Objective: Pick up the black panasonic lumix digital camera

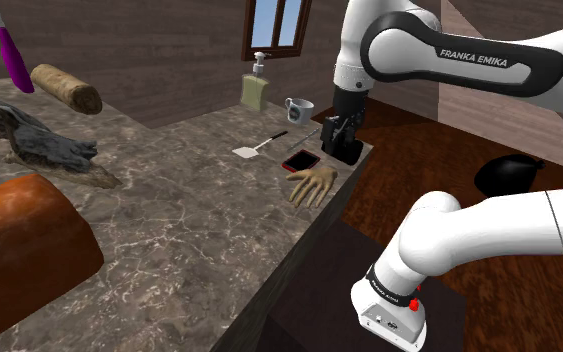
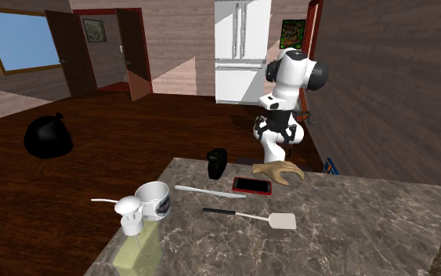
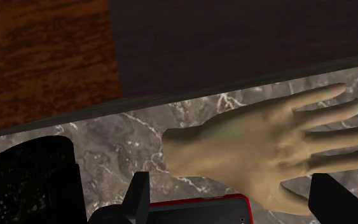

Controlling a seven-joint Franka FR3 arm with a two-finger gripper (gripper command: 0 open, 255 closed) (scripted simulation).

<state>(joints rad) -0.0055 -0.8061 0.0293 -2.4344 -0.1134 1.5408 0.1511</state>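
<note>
Right now the claw [image 3: 228,177] is hovering released over the marble desk [image 1: 189,220], above the edge that faces the robot's stand. Its two black fingers [image 3: 137,194] are standing wide apart and gripping nothing.

In the wrist view, a red-framed phone [image 3: 196,209] and a tan model hand [image 3: 254,149] are lying in the gap between the fingers. Neither one is touching them.

The black camera [image 2: 217,163] is standing upright on that same edge of the desk. It is just beside the phone and outside the claw's gap, so nothing is holding it. The model hand is resting palm down on the phone's other side, also along that edge, with its fingers pointing away from the camera.

Farther in from the edge, a thin white stick [image 2: 209,190] is lying flat. A spatula [image 2: 250,216] with a black handle and a white blade is lying near it. A white mug [image 2: 154,198] is standing near the desk's corner, with a soap dispenser [image 2: 132,227] just beside it.

Toward the desk's opposite end, a purple object [image 1: 9,50] is standing tilted near a brown roll [image 1: 66,88]. A dark, rock-like lump [image 1: 29,135] and a reddish-brown block [image 1: 24,250] are sitting there too.

On the wooden floor beyond the desk, a black bag [image 2: 48,137] is sitting well apart from everything else.
</note>
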